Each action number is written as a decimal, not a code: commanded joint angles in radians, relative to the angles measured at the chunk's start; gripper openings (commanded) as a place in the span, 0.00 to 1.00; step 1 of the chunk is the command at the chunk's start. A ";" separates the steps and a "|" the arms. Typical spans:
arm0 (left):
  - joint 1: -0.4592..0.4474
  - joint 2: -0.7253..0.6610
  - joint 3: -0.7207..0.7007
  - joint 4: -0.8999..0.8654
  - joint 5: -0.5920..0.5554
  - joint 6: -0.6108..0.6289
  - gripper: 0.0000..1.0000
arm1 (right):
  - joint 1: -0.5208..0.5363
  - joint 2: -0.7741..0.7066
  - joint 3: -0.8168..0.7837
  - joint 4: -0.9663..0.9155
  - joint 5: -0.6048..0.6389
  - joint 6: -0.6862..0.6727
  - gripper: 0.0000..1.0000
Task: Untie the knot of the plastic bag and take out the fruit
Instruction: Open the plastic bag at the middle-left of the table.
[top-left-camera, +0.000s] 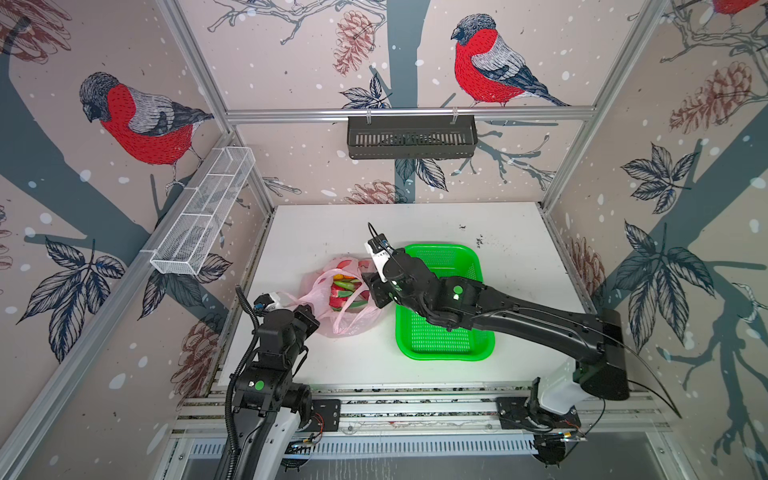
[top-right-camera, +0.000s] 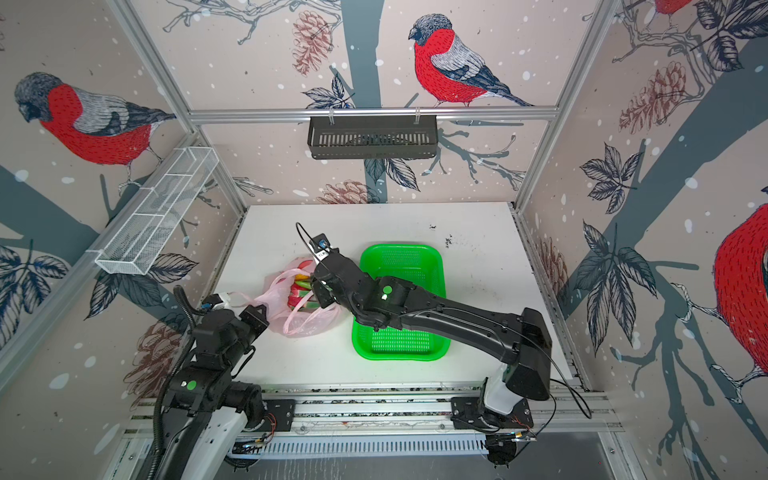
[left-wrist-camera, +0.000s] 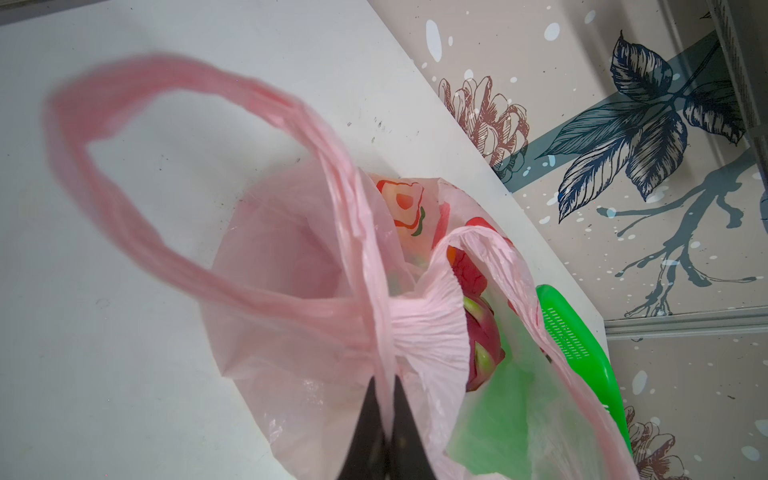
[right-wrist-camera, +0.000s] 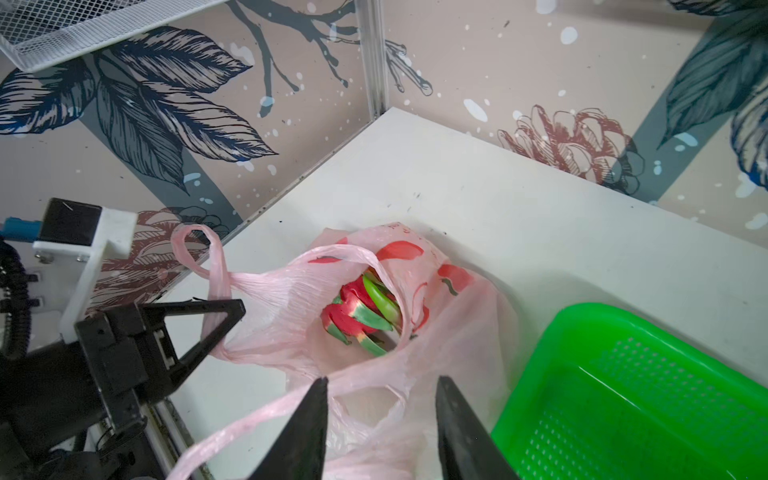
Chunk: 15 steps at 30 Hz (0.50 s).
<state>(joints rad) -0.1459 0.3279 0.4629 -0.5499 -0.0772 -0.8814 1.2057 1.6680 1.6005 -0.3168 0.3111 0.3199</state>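
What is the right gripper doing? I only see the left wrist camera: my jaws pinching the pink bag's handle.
Observer: The right gripper is open, poised over the near edge of the plastic bag, gripping nothing.
Operator: Any fruit in the green tray?
Observer: None on the parts of the green tray that the right arm leaves uncovered.
Operator: What lies nearest that gripper?
Observer: A dragon fruit, exposed in the bag's open mouth just ahead of it.

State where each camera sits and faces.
Top views: overhead, looking down on the table; left arm and right arm show.
Left wrist: on the left arm, looking past the left gripper, shut on the plastic bag.
Right wrist: on the right arm, looking past the open right gripper into the bag.
Wrist views share the dragon fruit and green tray.
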 joint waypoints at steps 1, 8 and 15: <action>0.001 -0.014 -0.009 0.011 -0.023 -0.007 0.00 | -0.007 0.120 0.131 0.009 -0.130 -0.118 0.39; 0.001 -0.019 -0.020 0.020 -0.031 -0.015 0.00 | -0.014 0.423 0.442 -0.093 -0.279 -0.193 0.34; 0.000 -0.025 -0.024 0.029 -0.045 -0.015 0.00 | -0.046 0.524 0.462 -0.210 -0.278 -0.184 0.30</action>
<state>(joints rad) -0.1459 0.3073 0.4435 -0.5457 -0.0914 -0.8871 1.1683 2.1841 2.0750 -0.4671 0.0521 0.1505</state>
